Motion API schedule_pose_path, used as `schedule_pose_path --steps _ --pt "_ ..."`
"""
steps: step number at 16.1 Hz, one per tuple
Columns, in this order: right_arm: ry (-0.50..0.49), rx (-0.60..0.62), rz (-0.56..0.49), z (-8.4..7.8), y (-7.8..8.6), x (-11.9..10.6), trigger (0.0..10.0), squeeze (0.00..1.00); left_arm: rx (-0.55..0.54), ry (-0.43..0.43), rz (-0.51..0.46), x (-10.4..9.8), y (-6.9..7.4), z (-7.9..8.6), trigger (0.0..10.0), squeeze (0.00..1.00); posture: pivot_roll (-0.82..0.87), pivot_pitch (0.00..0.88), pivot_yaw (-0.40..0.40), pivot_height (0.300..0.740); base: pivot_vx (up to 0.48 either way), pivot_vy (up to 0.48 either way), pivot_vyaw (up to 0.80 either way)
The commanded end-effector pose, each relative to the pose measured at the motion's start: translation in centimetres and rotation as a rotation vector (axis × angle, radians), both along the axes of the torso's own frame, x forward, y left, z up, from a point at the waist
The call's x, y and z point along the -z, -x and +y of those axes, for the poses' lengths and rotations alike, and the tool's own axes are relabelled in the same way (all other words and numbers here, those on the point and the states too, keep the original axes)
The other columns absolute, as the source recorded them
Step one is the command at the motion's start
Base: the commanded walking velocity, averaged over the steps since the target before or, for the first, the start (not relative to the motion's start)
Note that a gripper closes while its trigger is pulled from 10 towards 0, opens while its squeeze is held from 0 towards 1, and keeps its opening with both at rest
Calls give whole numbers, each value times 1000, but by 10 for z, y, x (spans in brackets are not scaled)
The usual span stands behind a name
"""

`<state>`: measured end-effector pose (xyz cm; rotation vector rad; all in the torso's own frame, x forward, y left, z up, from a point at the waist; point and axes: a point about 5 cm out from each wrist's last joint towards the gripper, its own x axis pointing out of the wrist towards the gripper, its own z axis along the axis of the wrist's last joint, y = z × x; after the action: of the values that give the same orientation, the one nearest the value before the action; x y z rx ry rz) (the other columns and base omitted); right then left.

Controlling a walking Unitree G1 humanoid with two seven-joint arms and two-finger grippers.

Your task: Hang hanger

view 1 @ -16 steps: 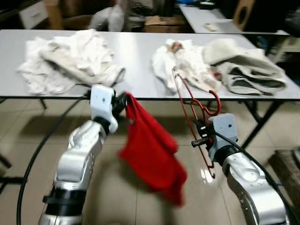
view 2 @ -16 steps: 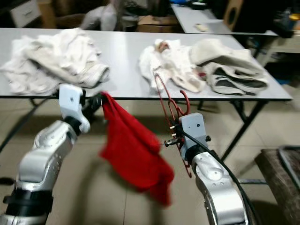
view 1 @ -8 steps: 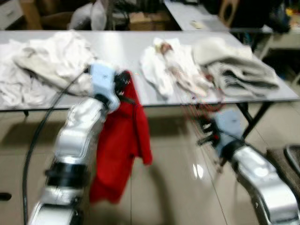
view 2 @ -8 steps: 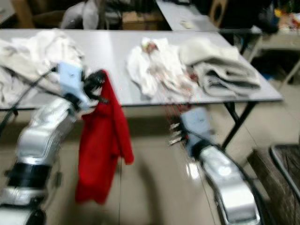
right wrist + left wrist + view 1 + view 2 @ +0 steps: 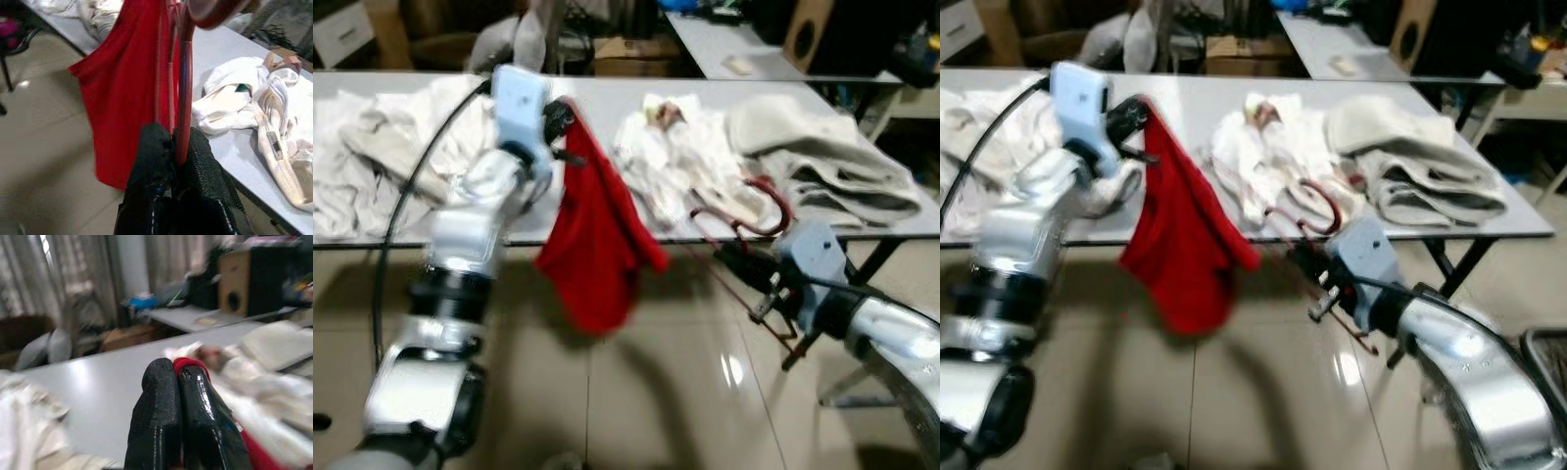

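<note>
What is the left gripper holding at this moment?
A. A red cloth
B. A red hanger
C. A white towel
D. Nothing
A: the left gripper is shut on the red cloth, which hangs from it in front of the table; the red hanger is in the right gripper.

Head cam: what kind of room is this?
Probably a workroom or storage space used for laundry sorting: a folding table piled with pale clothes, a cardboard box and a speaker behind, tiled floor.
</note>
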<state>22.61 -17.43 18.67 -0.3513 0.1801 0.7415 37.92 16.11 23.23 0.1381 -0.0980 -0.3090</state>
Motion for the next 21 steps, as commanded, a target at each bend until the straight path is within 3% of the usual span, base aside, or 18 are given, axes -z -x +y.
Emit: schedule_pose_path --steps 1,4,5,7,10,15,17,21 --pt "22 -4 14 -11 4 -5 10000 0 78 -15 -84 -25 -3 -19 10000 0 -12 0 7 723 368 0 0" --pt "69 -60 72 -23 14 -12 10000 0 112 -28 -113 -38 -13 -28 10000 0 -14 0 15 723 370 0 0" --pt "34 -97 99 -25 21 -16 10000 0 133 -40 -119 -41 -16 -33 10000 0 -13 0 18 723 371 0 0" --pt "-4 -127 119 -26 25 -20 10000 0 158 -40 -124 -44 -18 -38 10000 0 -18 0 22 723 371 0 0" --pt "26 -142 143 -24 24 -16 10000 0 239 -23 -155 -54 -16 -52 10000 0 -20 0 23 723 370 0 0" --pt "6 -175 124 -12 12 -17 10000 0 365 38 -233 -84 -3 -66 10000 0 -13 0 -1 723 372 0 0" --pt "18 -195 111 -10 8 -19 10000 0 387 49 -257 -92 1 -68 10000 0 -11 0 -5 723 373 0 0" --pt "57 -209 72 -7 -7 -25 10000 0 415 95 -347 -127 11 -65 10000 0 0 0 -17 723 373 0 0"
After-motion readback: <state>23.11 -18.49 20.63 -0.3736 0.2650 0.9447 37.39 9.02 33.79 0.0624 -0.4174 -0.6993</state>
